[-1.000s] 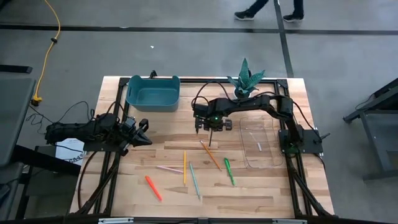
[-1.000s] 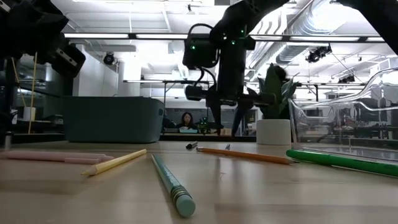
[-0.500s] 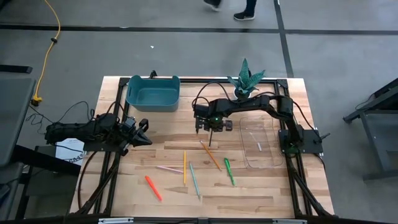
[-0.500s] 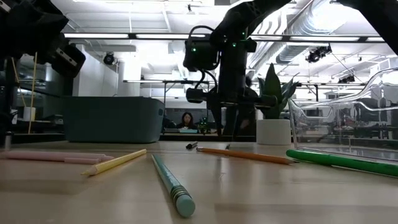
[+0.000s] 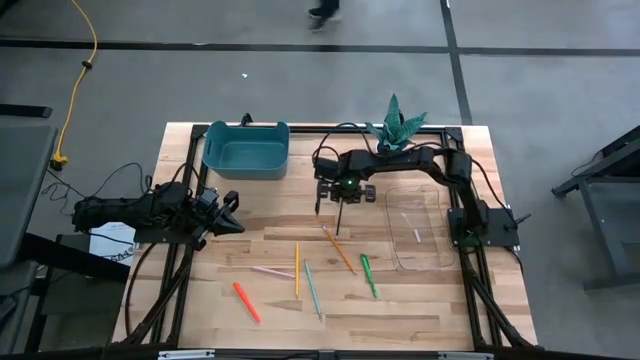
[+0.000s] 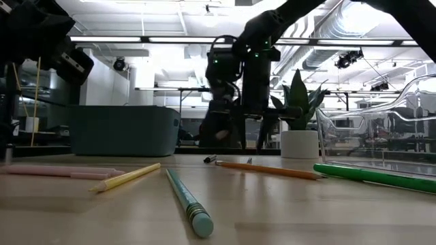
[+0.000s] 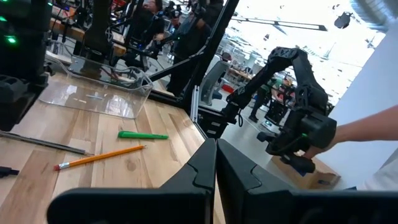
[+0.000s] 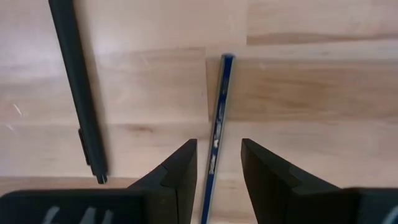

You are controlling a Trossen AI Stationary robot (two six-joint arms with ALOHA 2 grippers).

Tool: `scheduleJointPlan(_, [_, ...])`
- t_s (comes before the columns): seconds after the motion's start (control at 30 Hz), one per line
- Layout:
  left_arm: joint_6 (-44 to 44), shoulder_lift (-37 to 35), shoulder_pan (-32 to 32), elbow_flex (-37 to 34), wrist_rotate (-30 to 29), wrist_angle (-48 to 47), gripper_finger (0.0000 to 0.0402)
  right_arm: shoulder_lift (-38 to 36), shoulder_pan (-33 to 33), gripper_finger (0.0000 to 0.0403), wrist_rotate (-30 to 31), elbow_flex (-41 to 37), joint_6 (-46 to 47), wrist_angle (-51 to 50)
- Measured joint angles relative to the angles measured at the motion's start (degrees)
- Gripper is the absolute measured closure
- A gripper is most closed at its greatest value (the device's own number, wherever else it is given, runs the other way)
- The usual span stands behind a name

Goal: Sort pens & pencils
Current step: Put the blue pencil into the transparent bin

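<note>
My right gripper point(image 5: 340, 203) hangs open, pointing down over the dark blue pencil point(image 8: 219, 118). Its fingers stand either side of the pencil's length and clear of it. The black pen point(image 8: 76, 93) lies just beside them on the wood. Nearer the front lie the orange pencil point(image 5: 338, 248), yellow pencil point(image 5: 297, 268), teal pencil point(image 5: 313, 289), pink pen point(image 5: 272, 271), green pen point(image 5: 369, 275) and red-orange pen point(image 5: 245, 302), all flat on the table. My left gripper point(image 5: 232, 213) waits shut at the table's left side, pointing level.
A teal bin point(image 5: 246, 150) stands at the far left. A clear tray point(image 5: 415, 228) on the right holds a small white piece. A potted plant point(image 5: 395, 130) stands at the far edge behind my right arm. A person's legs show on the floor beyond the table.
My right gripper has gone a short way toward the table's far edge, still open and pointing down. The pens and pencils lie where they were.
</note>
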Motion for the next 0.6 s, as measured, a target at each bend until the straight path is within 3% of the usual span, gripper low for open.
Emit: scheduleJointPlan(0.6, [-0.04, 0.0, 0.0, 0.0, -0.02, 0.0, 0.0401, 2.07, -0.45, 0.0288, -0.95, 0.04, -1.05, 2.32])
